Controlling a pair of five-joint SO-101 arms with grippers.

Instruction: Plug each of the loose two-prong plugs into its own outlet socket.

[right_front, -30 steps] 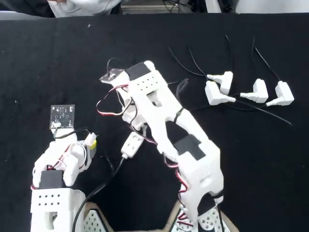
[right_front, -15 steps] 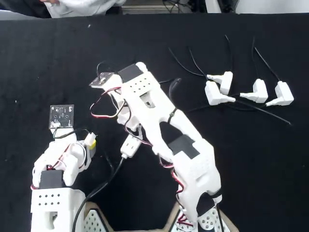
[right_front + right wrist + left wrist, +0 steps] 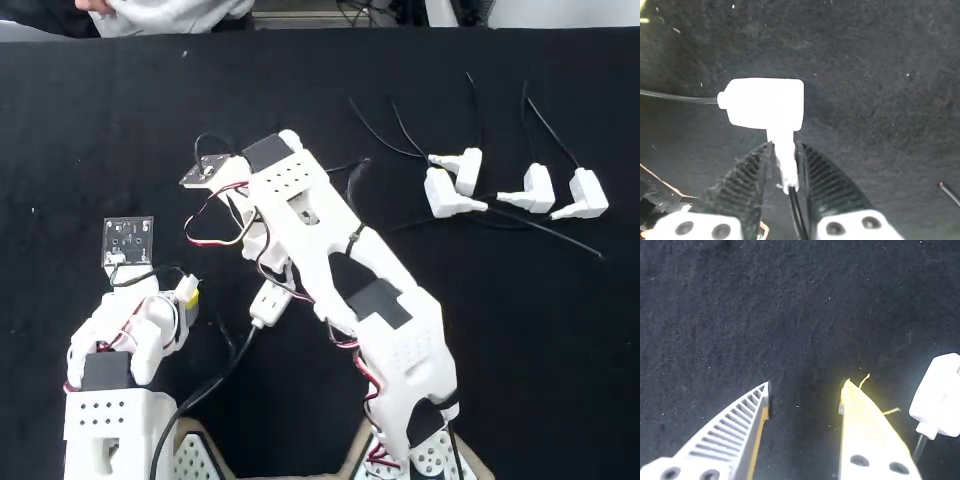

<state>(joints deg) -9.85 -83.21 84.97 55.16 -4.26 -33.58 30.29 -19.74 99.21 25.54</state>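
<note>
Seating the small white two-prong plug [image 3: 785, 167], pinched in the right fingers [image 3: 747, 175], at the white rectangular plastic outlet socket [image 3: 765, 102], you should next press straight home; the left fingers [image 3: 860, 415] are spread wide, empty.

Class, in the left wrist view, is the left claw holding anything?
No; the left claw stands open over bare black table, gripping nothing.

Light falls from overhead, fairly bright, yet the black worktop [image 3: 90, 110] soaks it up and stays dim and matte, speckled with pale lint. White parts glare. The socket [image 3: 765, 102] ahead of my right jaws is washed to flat white, with a faint halo on the cloth around it. The plug [image 3: 785, 165] pinched between them is equally washed out. My left jaws' spread tips catch light, and their inner faces sit in shadow.
</note>
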